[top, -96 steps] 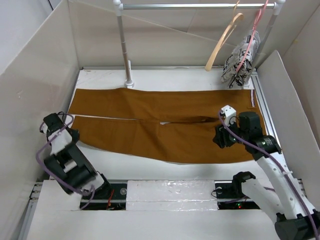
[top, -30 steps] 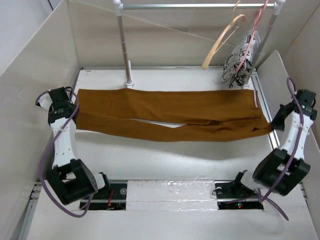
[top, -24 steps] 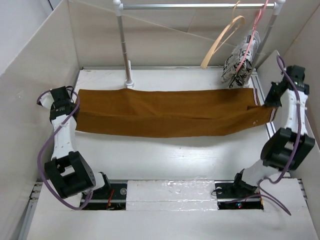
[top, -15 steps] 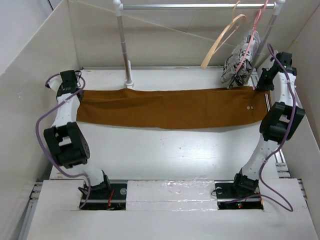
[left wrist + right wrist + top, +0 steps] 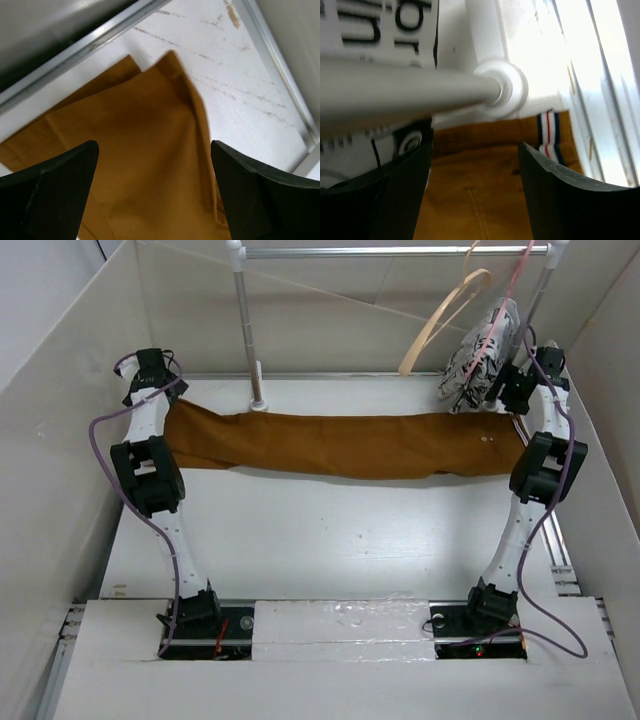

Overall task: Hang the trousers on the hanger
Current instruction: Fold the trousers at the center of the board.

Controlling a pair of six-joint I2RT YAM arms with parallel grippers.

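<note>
White tabletop, scuffed, metal track along its right edge. Clothes rack at far edge: horizontal metal rail on top, left pole standing in a round base, right pole at far right corner. Thin pink hanger on the rail, black-and-white patterned cloth hanging from it, near far right corner. Plain panels wall the sides.

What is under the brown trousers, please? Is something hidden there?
The trousers lie in a long folded strip on the white table, which shows bare on every side of them. The fabric covers whatever is directly beneath it, so nothing else there can be confirmed or excluded.
</note>
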